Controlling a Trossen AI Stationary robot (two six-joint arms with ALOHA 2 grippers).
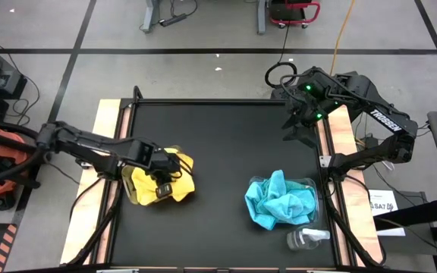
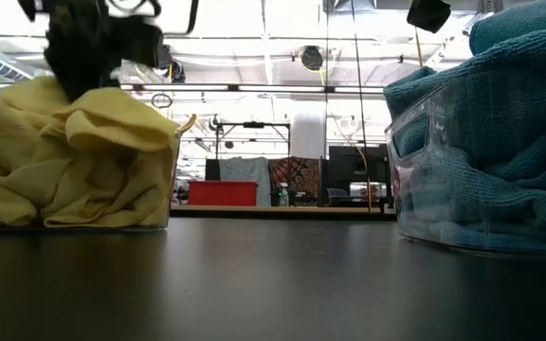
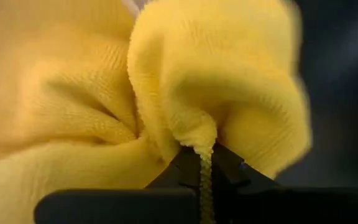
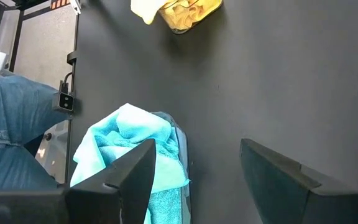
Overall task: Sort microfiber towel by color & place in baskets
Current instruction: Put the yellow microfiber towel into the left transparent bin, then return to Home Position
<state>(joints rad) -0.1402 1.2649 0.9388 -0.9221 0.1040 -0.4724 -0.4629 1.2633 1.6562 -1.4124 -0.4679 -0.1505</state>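
Left gripper (image 3: 205, 163) clamped on yellow towel (image 1: 174, 163) over the heaped left basket (image 2: 164, 180); right gripper (image 4: 197, 171), fingers apart, waits far right; blue towels (image 1: 279, 199) fill right basket (image 1: 314, 184); sorting apparently near complete.

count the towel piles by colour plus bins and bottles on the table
yellow towel pile: 1, in the left gripper's grip
turquoise towel pile: 1
clear bins: 2
clear bottle: 1
total: 5
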